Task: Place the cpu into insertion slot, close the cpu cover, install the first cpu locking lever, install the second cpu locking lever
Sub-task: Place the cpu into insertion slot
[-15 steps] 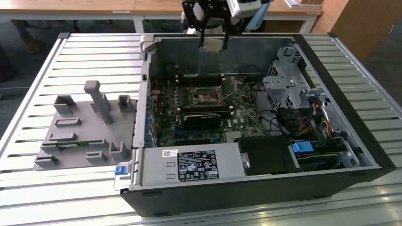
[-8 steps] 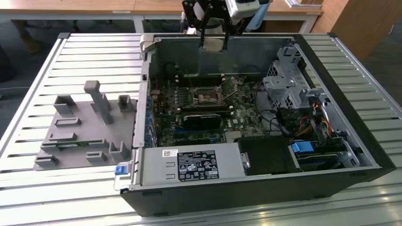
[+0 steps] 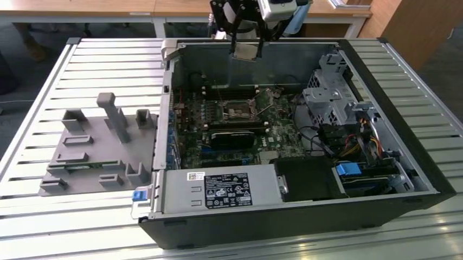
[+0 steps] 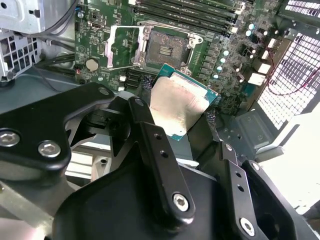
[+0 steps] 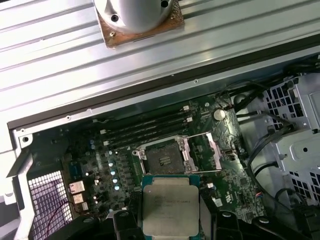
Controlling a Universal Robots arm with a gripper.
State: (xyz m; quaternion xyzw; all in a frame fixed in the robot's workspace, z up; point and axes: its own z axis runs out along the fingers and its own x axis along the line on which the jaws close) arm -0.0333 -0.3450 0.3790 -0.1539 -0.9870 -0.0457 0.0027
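Over the computer case (image 3: 289,222) — the claw (image 4: 172,120) clamps the cpu (image 5: 171,202) (insertion slot (image 5: 162,159) well below).

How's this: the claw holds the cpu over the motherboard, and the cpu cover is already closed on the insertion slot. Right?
No. In the second wrist view the cpu cover stands open, swung to one side of the insertion slot, whose dark centre lies bare. The claw does hold the cpu over the motherboard.

arm: raised, wrist down | pincer (image 3: 246,51): clamped on cpu (image 5: 171,205)
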